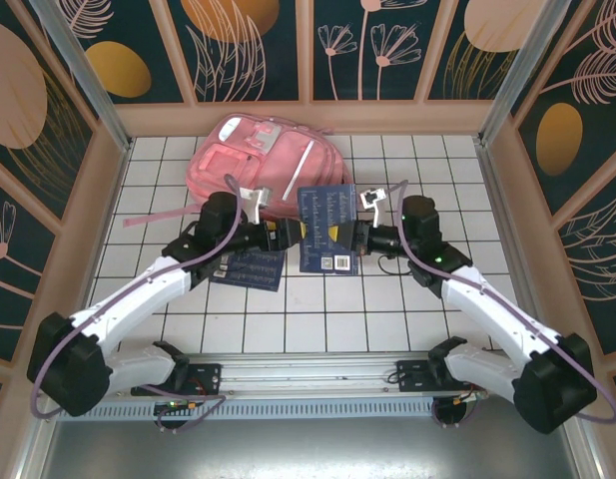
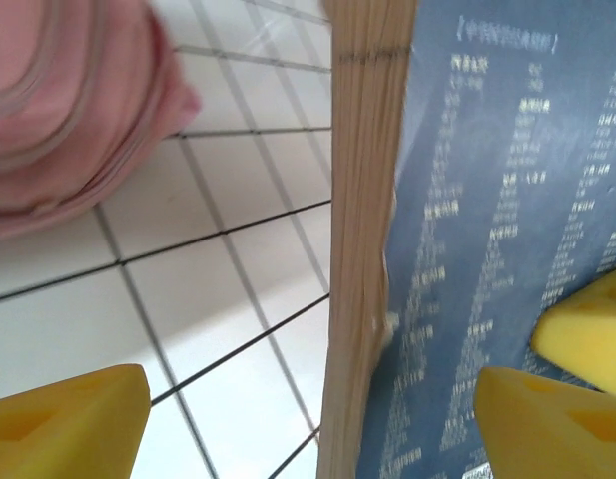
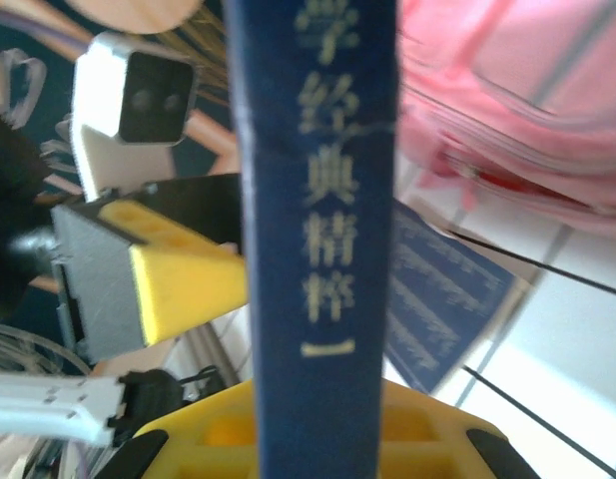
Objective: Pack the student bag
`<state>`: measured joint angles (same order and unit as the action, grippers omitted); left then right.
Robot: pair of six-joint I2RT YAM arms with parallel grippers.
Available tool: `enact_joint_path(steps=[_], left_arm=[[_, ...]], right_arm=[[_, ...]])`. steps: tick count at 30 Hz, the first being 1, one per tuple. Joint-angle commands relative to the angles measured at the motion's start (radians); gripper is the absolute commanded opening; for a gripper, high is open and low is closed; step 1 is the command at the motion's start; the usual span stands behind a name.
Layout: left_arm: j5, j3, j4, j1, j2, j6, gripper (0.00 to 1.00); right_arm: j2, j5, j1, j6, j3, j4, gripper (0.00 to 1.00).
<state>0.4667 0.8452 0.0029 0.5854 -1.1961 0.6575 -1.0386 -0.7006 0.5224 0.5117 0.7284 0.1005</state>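
Observation:
The student bag, a large pink backpack, lies flat at the back of the tiled table; part of it also fills the upper left of the left wrist view and the upper right of the right wrist view. A dark blue book is held up between the two arms. My right gripper is shut on the book's spine. My left gripper stands open, its yellow fingers wide on either side of the book's page edge.
A second dark blue book lies flat on the tiles under the left arm, and is also seen behind the held book. A pink strap trails left from the bag. Patterned walls close in the table on three sides.

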Motion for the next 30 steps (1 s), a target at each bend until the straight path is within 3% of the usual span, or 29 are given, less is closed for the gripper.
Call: enact_joint_path(steps=[1,5,13,18,22,25,30], left_arm=[[0.091,0.043,-0.006,0.002,0.037,-0.081,0.83],[0.255,0.02,0.126,0.002,0.077,-0.046,0.77],[0.43,-0.122,0.526,0.002,0.165,0.132,0.48],[0.496,-0.186,0.728,0.002,0.16,0.25,0.24],[0.521,-0.191,0.736,0.002,0.154,0.242,0.0],[0.53,-0.195,0.799,0.002,0.142,0.284,0.0],[0.39,-0.156,0.732,0.002,0.17,0.237,0.0]], right_arm=[[0.054,-0.16,0.017,-0.061,0.045,0.074,0.0],[0.072,-0.252,0.043,-0.096,0.076,0.055,0.0],[0.091,-0.274,0.056,-0.096,0.07,0.061,0.0],[0.086,-0.246,0.061,-0.096,0.069,0.055,0.0],[0.084,-0.232,0.063,-0.092,0.074,0.05,0.0],[0.096,-0.179,0.062,-0.101,0.069,0.049,0.0],[0.181,0.008,0.061,-0.016,-0.022,0.184,0.41]])
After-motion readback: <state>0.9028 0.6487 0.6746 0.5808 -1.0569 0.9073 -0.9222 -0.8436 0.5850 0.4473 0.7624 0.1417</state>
